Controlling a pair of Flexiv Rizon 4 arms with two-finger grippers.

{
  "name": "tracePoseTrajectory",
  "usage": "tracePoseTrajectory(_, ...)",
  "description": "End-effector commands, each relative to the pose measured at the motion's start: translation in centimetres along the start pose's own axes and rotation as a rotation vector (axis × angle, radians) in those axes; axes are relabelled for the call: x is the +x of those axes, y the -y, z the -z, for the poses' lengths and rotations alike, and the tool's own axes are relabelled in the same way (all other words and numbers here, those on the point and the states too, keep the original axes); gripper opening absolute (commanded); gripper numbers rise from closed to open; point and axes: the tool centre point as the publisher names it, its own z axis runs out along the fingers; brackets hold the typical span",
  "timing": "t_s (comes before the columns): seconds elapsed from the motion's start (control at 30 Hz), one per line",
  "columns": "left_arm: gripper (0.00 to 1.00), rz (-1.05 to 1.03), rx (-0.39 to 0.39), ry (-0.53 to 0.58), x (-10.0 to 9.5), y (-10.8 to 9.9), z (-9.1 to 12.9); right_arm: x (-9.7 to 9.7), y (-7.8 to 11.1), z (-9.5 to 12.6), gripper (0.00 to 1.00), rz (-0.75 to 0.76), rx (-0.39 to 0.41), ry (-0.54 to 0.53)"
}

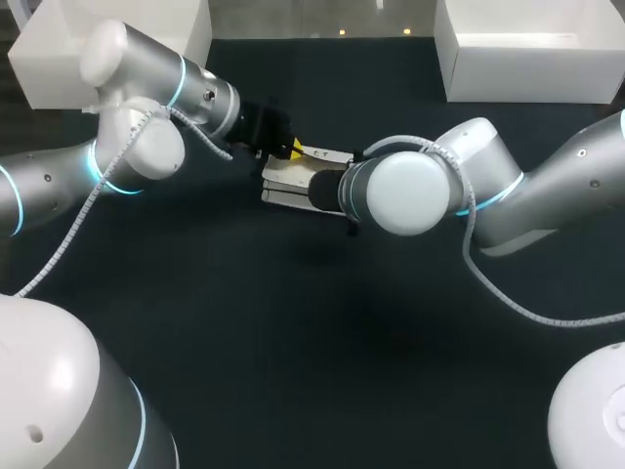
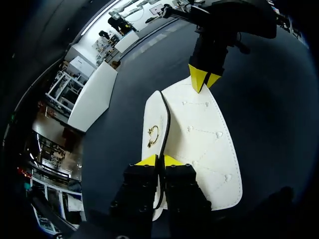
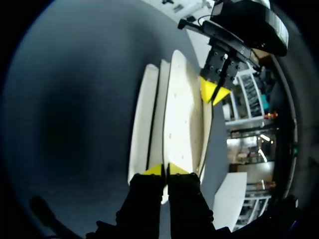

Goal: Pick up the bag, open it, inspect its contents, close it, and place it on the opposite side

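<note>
White stitched handbag with a studded flap, and it sits over the middle of your dark table, a touch toward the far side, strung between the two arms. You can't tell from these views whether it rests on the cloth or hangs just above it.

Your left gripper has its yellow tips pinched together on the far side of the bag. A thin black edge line runs straight out from between them. Ahead of it the broad flap spreads wide, and a small gold ring clasp sits on the narrower panel just beside that black line.

Your right gripper is clamped on the opposite end, with its tips closed on the rim of one white panel. From its wrist you see the bag edge-on — the layers stand slightly apart, and the left arm's yellow tips bite the far end.

Further out, one white box stands at the table's far left corner and another white box at the far right, both well apart from the bag.
</note>
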Motion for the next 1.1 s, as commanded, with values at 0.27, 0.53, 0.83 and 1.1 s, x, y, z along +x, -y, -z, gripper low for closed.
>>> tracePoseTrajectory(0.27, 0.0, 0.179, 0.127, -0.162, -3.6, -2.0, 1.6, 0.4, 0.2, 0.0, 0.0, 0.0, -0.001, 0.001)
tracePoseTrajectory(0.53, 0.0, 0.172, 0.129, -0.166, -3.4, -1.7, 1.5, 0.4, 0.2, 0.0, 0.0, 0.0, -0.001, 0.001)
tracePoseTrajectory(0.83, 0.61, 0.132, 0.092, -0.1, -1.2, -1.2, 1.0, 0.4, 0.2, 0.0, 0.0, 0.0, -0.001, 0.001)
tracePoseTrajectory(1.1, 0.51, 0.129, 0.048, -0.075, -0.5, -1.2, -0.2, 0.4, 0.2, 0.0, 0.0, 0.0, -0.001, 0.001)
